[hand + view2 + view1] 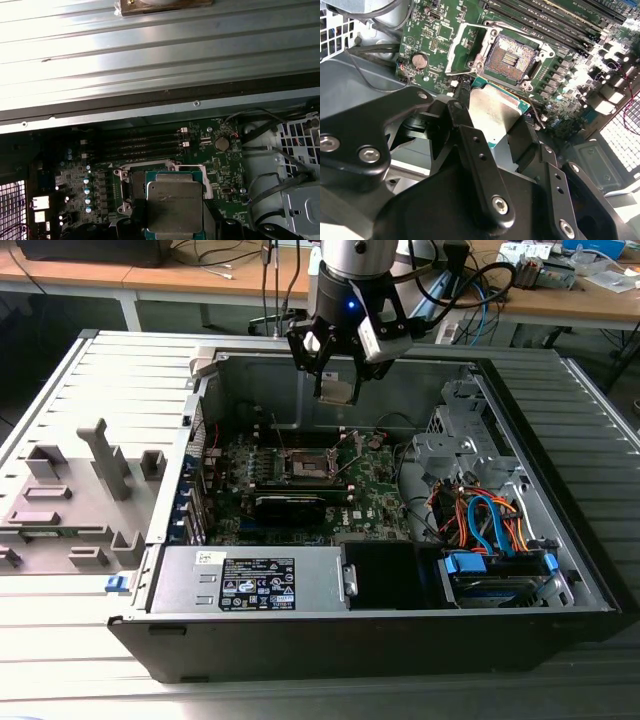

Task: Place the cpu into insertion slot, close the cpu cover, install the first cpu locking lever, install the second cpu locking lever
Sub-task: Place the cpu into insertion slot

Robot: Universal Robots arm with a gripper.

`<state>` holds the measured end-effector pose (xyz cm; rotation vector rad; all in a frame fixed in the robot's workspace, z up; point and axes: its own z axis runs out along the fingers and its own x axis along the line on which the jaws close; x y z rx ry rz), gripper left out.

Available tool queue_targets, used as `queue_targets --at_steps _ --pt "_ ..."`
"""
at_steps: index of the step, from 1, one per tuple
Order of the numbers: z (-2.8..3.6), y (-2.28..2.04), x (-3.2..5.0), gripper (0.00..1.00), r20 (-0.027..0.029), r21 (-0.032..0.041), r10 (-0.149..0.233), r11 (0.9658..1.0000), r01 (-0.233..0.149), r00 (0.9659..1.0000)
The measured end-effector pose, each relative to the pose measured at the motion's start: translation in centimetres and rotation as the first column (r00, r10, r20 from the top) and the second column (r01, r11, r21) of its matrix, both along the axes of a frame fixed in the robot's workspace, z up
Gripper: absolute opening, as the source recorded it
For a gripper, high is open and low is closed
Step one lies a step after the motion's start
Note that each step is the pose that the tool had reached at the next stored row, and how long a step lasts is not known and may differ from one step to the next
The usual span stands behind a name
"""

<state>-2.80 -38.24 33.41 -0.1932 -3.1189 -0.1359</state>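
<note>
My gripper [336,378] hangs over the open computer case, shut on the cpu [338,390]. In both wrist views the cpu [492,115] [175,205] shows its silvery-grey top, pinched at two opposite edges by black fingers [462,112]. Below on the green board lies the insertion slot [303,466] [512,57], a dark square socket, bare inside. The cpu is well above it and apart from it. The cpu cover [451,50] [207,182], a silver frame, stands swung open beside the socket. Thin wire locking levers [352,440] stick up near the socket.
A long black card [290,505] lies just in front of the socket. Memory sticks [555,20] run alongside it. A power supply [250,580] sits along the case front, with a drive cage and coloured cables [490,525] on the exterior view's right. A grey fixture [80,490] stands outside the case.
</note>
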Motion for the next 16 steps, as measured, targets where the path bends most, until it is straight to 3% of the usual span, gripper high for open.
queue_targets --at_steps 16 --pt "-0.17 0.00 0.00 0.54 0.0000 -0.0006 -0.021 0.9998 0.021 0.9998"
